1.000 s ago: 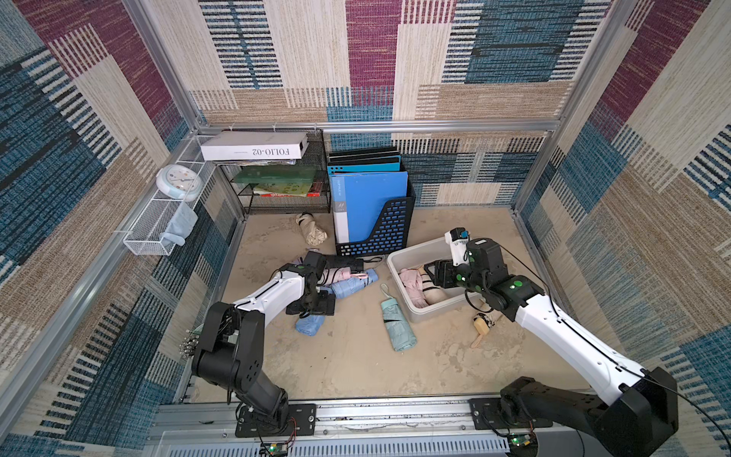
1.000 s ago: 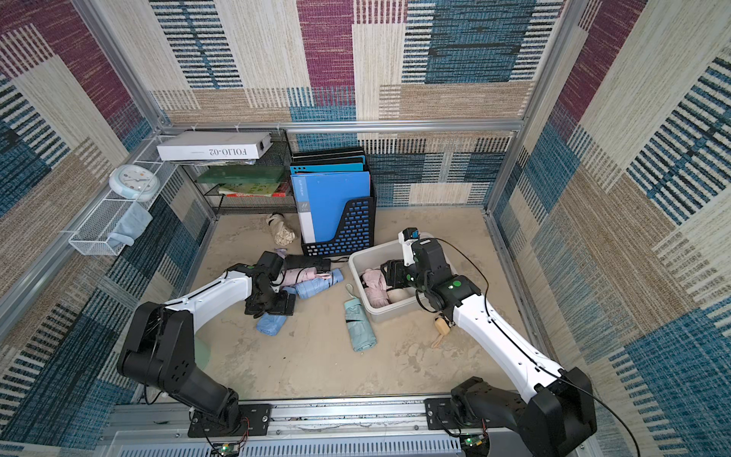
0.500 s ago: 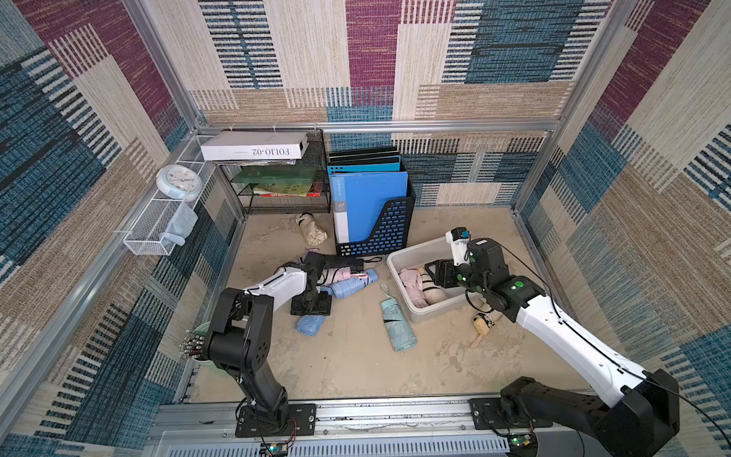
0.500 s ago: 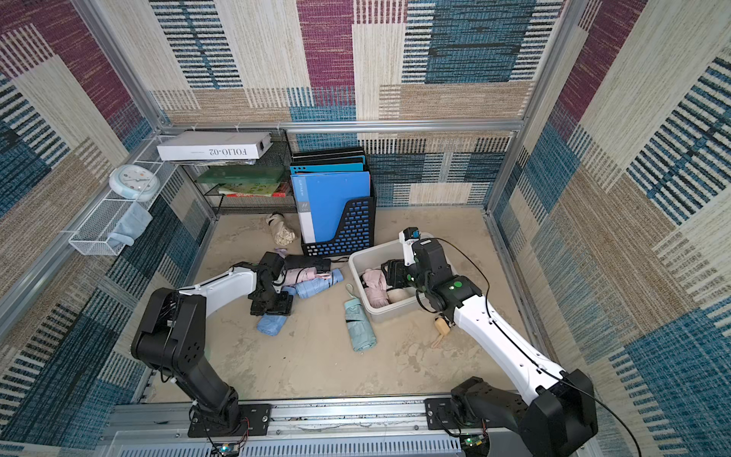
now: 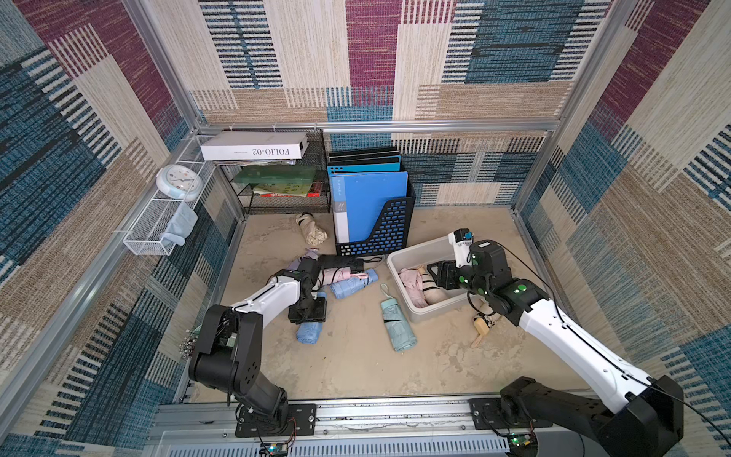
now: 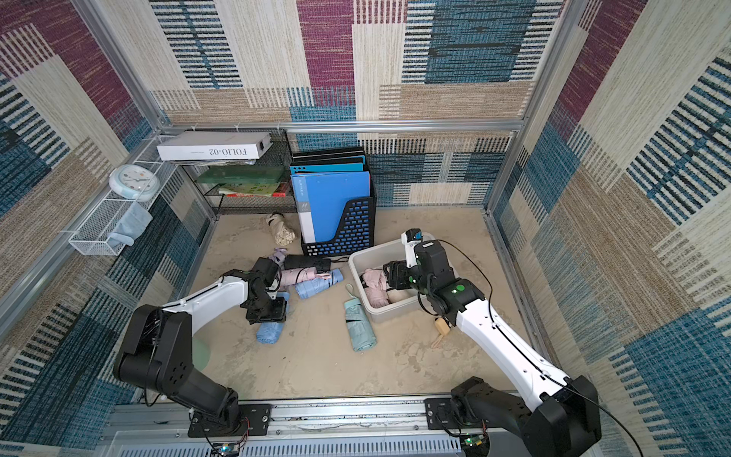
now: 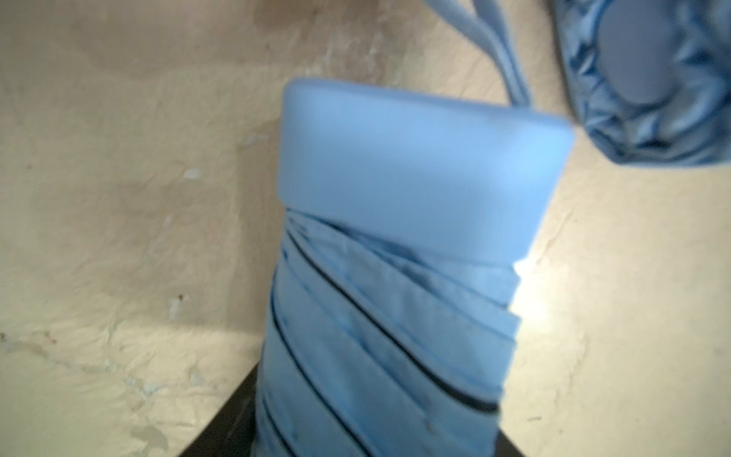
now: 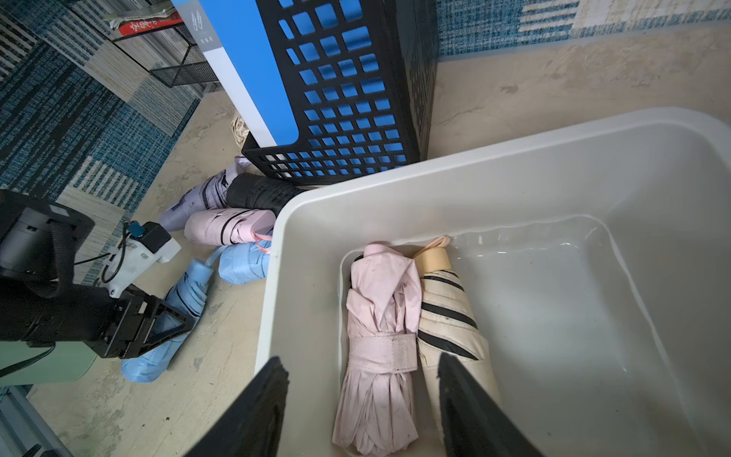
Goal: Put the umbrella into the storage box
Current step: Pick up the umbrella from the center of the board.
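Picking up 1 umbrella looks like the step in hand. The tabletop (image 5: 356, 368) is wide and sandy. The storage box (image 5: 435, 310) sits near its right edge. 2 umbrellas lie inside, a pink umbrella (image 8: 379, 316) and a cream striped umbrella (image 8: 447, 312), side by side against 1 wall. The rest of the box is bare.

The right gripper (image 8: 362, 356) hangs over the box with its jaws apart and nothing in them. It would be best to pull it back so it does not block the way in.

The left gripper (image 5: 307, 316) is down on the light blue umbrella (image 7: 387, 316), which lies flat near the left edge of the tabletop, well apart from the box. The umbrella fills the space between the jaws. I cannot tell if they squeeze it tight.

To do this well, squeeze the fat folded part, not the smooth handle cap (image 7: 419, 166), which looks slippery. Lift straight up so the thin strap (image 7: 502, 51) does not catch the other blue umbrella (image 7: 648, 79) just beside it. Carry it high over the mint umbrella (image 5: 397, 324) and the box rim, then set it down in the bare part.
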`<state>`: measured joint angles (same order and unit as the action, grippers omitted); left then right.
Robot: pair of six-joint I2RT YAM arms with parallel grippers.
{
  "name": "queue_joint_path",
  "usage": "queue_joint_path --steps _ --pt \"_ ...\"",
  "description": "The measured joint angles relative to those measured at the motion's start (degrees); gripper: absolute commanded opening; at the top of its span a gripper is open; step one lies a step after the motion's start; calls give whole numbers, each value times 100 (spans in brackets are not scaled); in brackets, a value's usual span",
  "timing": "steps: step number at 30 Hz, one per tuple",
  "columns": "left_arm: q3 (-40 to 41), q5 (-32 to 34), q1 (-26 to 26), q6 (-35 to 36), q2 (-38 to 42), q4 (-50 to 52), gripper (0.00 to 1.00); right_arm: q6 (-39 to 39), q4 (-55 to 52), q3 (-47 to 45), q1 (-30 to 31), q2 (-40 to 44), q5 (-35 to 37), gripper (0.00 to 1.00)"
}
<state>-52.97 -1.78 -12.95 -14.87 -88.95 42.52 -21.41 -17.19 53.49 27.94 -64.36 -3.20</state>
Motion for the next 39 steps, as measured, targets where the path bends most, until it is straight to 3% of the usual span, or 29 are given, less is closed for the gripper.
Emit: queue_joint_path --steps 9,14,19,26,32,39 --pt "186 -361 0 -376 1585 129 53 -26 -9 98 0 4 -66 65" --pt "203 -1049 -4 -680 2682 -153 53 -42 7 463 13 -50 -376 65" --pt "94 -1838 -20 -1023 3241 -776 52 -66 44 822 70 -184 -793 65" --pt "-330 -2697 -256 -1421 3235 -1858 52 -129 291 1403 127 -424 -1733 65" --pt "-756 -3239 -809 -1681 2865 -2782 53 -315 721 1805 267 -625 -2769 71" --pt "-1119 -3176 -1419 -1996 2422 -3560 48 -190 883 2026 540 -647 -3176 72"
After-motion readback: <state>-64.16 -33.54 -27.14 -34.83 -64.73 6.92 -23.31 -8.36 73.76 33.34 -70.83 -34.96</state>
